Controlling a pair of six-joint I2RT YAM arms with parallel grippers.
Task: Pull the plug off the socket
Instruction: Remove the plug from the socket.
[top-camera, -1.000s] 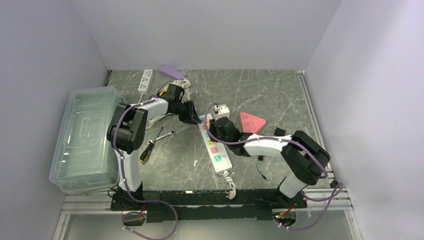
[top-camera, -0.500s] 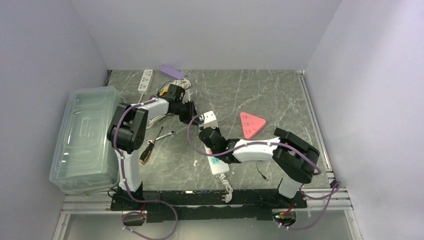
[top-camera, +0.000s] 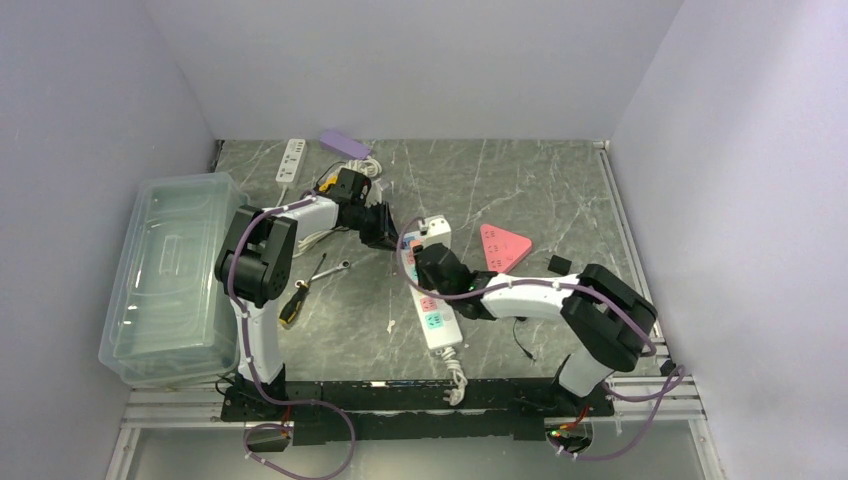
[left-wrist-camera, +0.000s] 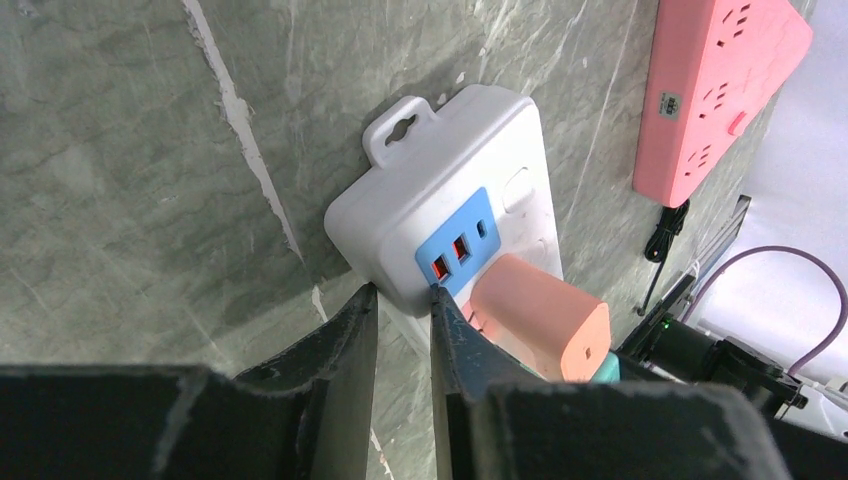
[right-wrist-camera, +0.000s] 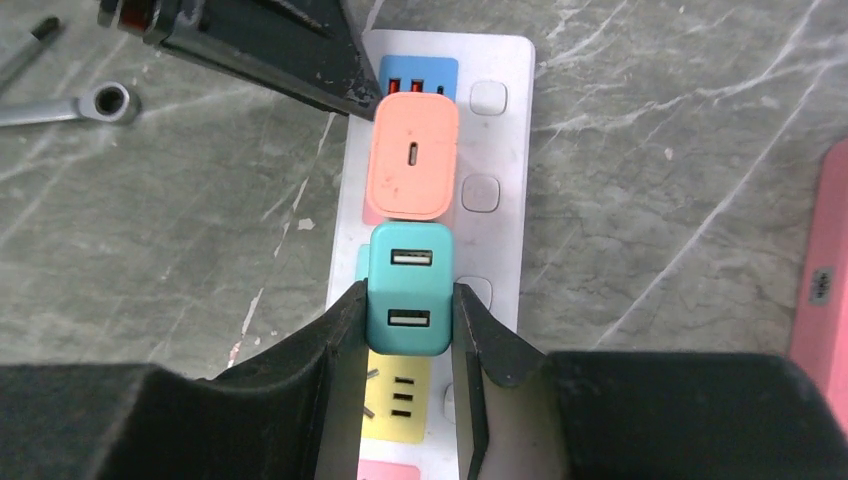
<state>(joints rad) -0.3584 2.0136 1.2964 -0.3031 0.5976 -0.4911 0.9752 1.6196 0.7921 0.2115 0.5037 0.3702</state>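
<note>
My right hand pinches the teal plug by its two sides. That plug stands on the strip, mid-worktop, just beside the orange plug, with hardly a gap between them. The orange plug sits next to the blue USB panel at the strip's far end.

My left hand comes in from the left, its fingers drawn close with a thin slit between them. The tips rest against the strip's edge by that panel, and I cannot tell whether they pinch it. The two hands are near each other, with only the orange plug between.

The widest bare stretch of worktop runs behind the strip and to the right, up to the back wall. Walls close the left, back and right sides, and a rail runs along the near edge.

On the right, a pink triangular block lies just beside the strip, with a small black piece further out. On the left lie a wrench and a screwdriver, and beyond them a clear bin fills the left edge. A white strip and a purple piece lie at the back.
</note>
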